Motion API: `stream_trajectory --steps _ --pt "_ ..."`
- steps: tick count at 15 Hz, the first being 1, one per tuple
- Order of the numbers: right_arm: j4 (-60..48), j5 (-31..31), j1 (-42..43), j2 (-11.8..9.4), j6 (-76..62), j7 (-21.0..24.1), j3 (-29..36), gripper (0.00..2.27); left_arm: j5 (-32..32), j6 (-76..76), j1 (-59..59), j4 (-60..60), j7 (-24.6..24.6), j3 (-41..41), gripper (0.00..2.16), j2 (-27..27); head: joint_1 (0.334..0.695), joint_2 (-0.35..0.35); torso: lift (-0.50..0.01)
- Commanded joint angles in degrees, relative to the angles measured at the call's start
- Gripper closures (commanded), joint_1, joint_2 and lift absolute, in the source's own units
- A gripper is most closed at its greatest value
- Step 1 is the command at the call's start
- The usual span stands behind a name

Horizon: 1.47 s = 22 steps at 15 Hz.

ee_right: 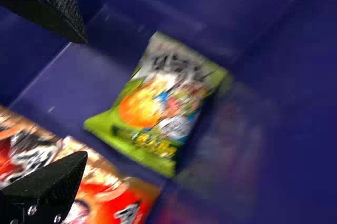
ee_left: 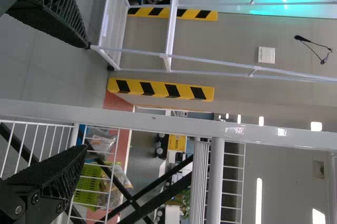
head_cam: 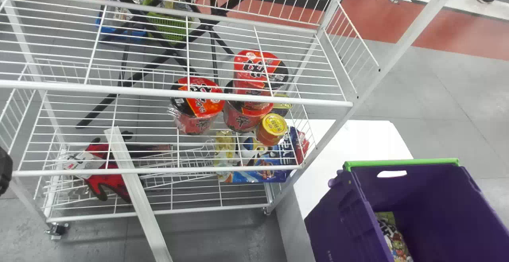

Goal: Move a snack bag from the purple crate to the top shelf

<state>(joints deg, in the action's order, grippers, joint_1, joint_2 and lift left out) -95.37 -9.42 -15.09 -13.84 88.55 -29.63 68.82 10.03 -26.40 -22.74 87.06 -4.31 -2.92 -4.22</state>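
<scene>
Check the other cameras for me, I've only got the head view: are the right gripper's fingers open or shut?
Observer: Open. In the right wrist view the right gripper has its fingers well apart with nothing held.
Operator: I can see part of a green snack bag in the crate. Anything beside it?
Observer: Yes, at least one orange-and-red pack lies next to the green snack bag inside the purple crate.
Operator: And the left gripper's fingers?
Observer: Also apart, in the left wrist view, with nothing held in the left gripper.
</scene>
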Motion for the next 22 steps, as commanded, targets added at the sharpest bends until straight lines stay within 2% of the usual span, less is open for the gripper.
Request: stream_trajectory --steps 1,6,10,15,17,22 --pt "4.14 2.13 0.5 -1.46 1.53 1.68 -2.2 0.04 0.43 0.0 0.51 -0.49 0.0 -0.15 0.14 0.0 0.695 -0.35 -0.455" --pt "21.46 6.35 5.07 -9.02 1.53 4.75 -8.62 0.04 0.96 -0.35 1.21 -1.19 0.09 -0.59 0.14 -0.35 0.695 -0.35 -0.455" --pt "27.96 11.53 6.48 -12.0 0.35 3.96 -14.5 0.03 2.19 -1.23 1.3 -1.81 0.09 -1.21 0.14 -0.97 0.695 -0.35 -0.455" --pt "35.08 15.4 8.32 -17.19 -3.16 1.85 -17.84 0.04 2.37 -1.94 2.44 -3.39 0.18 -1.12 0.14 -1.06 0.695 -0.35 -0.455" --pt "38.07 16.54 8.85 -17.54 -6.85 1.06 -19.43 0.04 2.37 -2.11 2.88 -4.09 0.18 -0.85 0.14 -1.06 0.695 -0.35 -0.455" --pt "40.62 18.74 8.68 -16.14 -10.19 -0.43 -24.52 0.04 2.37 -2.64 3.49 -5.06 0.26 -0.33 0.14 -0.88 0.695 -0.35 -0.455"
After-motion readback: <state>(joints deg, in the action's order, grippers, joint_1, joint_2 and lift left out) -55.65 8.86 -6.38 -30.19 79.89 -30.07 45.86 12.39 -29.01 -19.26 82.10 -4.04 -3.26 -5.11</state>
